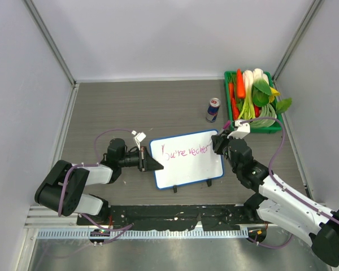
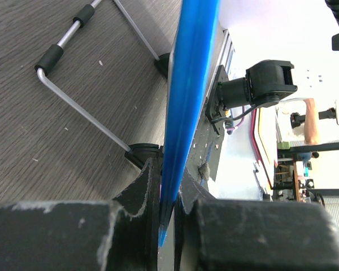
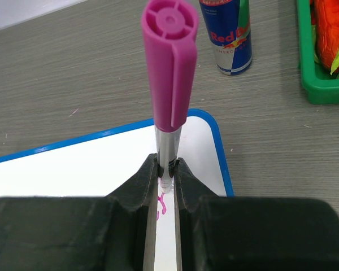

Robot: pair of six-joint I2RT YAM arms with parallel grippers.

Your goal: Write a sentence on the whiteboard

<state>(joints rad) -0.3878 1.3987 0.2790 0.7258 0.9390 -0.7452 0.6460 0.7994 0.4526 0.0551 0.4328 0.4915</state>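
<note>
Nearest, lower left of the overhead view, the left arm [image 1: 73,180] reached right. The left jaws were nearly closed, pinching the blue rim at the left end of the whiteboard [image 1: 186,172]. Lower right, the right arm [image 1: 288,203] reached up-left. The right jaws were clamped tight on the silver barrel of a marker [image 3: 168,144], with its pink cap posted on the back end.

Step in hand, as I judged it, was writing, with the tip at the right end of the line. To do it well:
- Hold the left pinch firm so the board can't skid.
- Press the tip lightly and keep the marker steep.
- The line had almost run to the right rim, so the next word should drop to a fresh line, lower left.
- Make slow, short strokes.

The whiteboard lay at centre frame on the bench [image 1: 130,107], skewed with its right end higher in frame. It was white with a thin blue rim and rounded corners, and had two black clips [image 1: 174,189] on its near long edge. A wire stand [image 2: 85,113] showed beside it in the left wrist view. I couldn't tell whether the board lay flat or propped. The sentence [image 1: 186,152] was one slanted pinkish line, "You're" plus a second word I couldn't read. The lower half was bare.

Farther off were a drink can [image 1: 213,109] above the board's right end and a green tray [image 1: 227,84] of vegetables at upper right.
</note>
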